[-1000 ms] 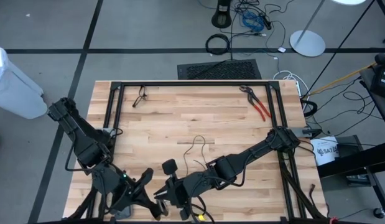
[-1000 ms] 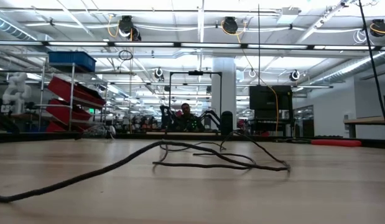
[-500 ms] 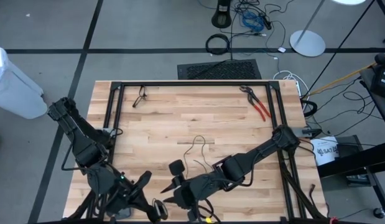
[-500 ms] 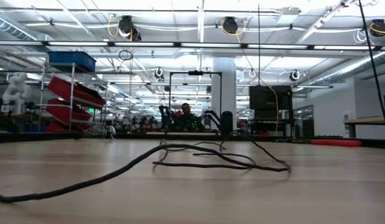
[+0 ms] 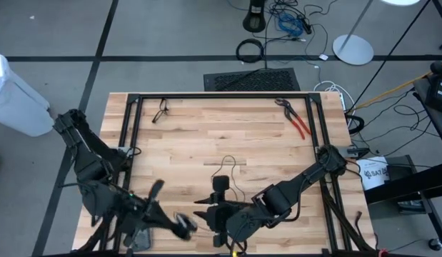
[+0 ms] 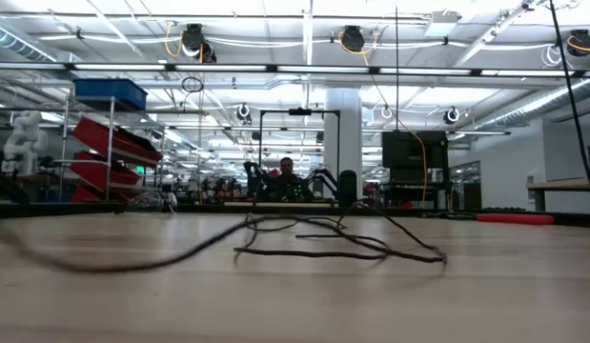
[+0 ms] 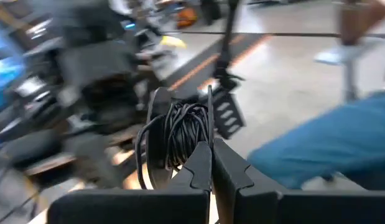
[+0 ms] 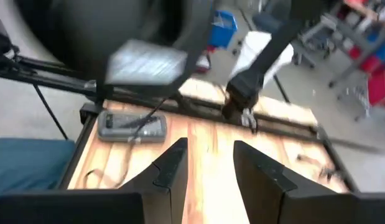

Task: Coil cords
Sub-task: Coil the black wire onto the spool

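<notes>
Two arms at the near edge of the wooden surface (image 5: 192, 135), mid-way through coiling. The left tool (image 7: 209, 163) has its fingers pressed together on the rim of a small spool of wound cord (image 7: 183, 134); this end is held off the surface, near the left front corner. The remainder of the cord lies in loose loops at the middle of the surface (image 5: 228, 170) and runs back toward the arms. The right tool (image 8: 209, 163) stands just right of the left one, over the near middle, its fingers spread with nothing between them (apparently free to take a fresh hold on the slack).

The left wrist view alone shows the wound cord and the pinch on the rim; from above, that tool (image 5: 179, 223) is a blurred shape but the spool can be made out at its fingertips. The high view places both arms, shows the right tool (image 5: 212, 215), and takes in the red-handled pliers (image 5: 295, 118) at the far right, well apart from the work. The low view shows the loops lying flat (image 6: 337, 243), with one strand lifting off toward the left.
</notes>
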Controlling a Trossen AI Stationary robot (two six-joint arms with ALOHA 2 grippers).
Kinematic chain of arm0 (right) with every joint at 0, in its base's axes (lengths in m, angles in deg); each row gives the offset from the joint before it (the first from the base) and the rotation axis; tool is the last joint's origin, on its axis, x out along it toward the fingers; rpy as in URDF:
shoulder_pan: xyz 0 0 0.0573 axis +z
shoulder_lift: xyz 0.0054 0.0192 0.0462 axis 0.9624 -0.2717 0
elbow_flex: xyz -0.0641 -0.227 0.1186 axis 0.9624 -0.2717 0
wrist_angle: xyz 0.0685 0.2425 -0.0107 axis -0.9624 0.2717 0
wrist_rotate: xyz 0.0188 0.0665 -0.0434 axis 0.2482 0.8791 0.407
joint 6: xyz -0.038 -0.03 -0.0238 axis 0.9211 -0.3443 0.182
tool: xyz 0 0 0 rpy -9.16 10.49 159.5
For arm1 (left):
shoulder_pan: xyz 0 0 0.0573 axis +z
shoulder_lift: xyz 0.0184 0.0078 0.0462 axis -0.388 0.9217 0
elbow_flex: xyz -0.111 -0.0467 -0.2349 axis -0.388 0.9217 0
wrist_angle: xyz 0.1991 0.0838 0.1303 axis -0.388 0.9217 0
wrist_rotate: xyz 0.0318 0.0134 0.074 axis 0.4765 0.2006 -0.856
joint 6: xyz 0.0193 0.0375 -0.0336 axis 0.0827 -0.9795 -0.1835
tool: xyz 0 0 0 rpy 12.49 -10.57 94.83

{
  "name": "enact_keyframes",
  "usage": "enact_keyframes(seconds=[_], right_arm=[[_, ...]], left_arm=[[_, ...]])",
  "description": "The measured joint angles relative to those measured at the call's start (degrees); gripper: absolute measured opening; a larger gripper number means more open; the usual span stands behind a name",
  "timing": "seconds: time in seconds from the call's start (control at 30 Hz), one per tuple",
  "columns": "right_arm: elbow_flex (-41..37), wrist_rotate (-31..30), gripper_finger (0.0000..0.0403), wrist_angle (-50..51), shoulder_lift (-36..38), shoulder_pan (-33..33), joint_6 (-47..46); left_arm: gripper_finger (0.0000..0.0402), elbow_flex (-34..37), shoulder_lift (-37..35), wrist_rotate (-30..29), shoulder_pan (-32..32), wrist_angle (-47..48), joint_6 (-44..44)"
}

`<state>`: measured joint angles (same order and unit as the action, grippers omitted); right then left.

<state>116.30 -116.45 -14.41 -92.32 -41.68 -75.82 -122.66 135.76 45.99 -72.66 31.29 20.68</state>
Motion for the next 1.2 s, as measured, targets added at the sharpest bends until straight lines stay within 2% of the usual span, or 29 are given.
enact_keyframes(seconds=[0.13, 0.27, 0.43, 0.73, 0.83, 0.93, 1.03, 1.2], right_arm=[[0.0, -1.7, 0.0116, 1.3, -1.1, 0.2, -4.7], [-0.1, -7.1, 0.0116, 0.9, -2.4, 0.3, -3.9], [-0.1, -7.5, 0.0116, 1.4, -3.3, -0.9, -2.4], [-0.1, -7.8, 0.0116, 13.2, -1.0, -7.6, -0.8], [-0.1, -3.7, 0.0116, 17.0, 2.4, -10.4, 0.7], [-0.1, 3.1, 0.0116, 18.6, 5.2, -13.1, 3.7], [0.0, 10.7, 0.0116, 17.3, 6.7, -15.8, 6.7], [0.0, 18.5, 0.0116, 15.4, 6.3, -22.2, 11.8]], left_arm=[[0.0002, 0.0, -1.7, -7.8, -0.7, -0.6, 3.0], [0.0002, 0.0, -3.6, -16.1, -1.0, -2.3, 4.4], [0.0002, 0.0, -5.9, -23.4, -0.5, -1.9, 3.6], [0.0002, 0.4, -12.7, -25.1, 4.8, 2.4, 4.6], [0.0002, 2.3, -15.6, -25.0, 7.8, 2.7, 5.5], [0.0002, 4.1, -18.2, -23.6, 10.5, 2.8, 5.5], [0.0002, 6.0, -20.5, -21.3, 13.2, 2.4, 5.5], [0.0002, 8.4, -22.6, -19.8, 17.3, 2.4, 4.4]])
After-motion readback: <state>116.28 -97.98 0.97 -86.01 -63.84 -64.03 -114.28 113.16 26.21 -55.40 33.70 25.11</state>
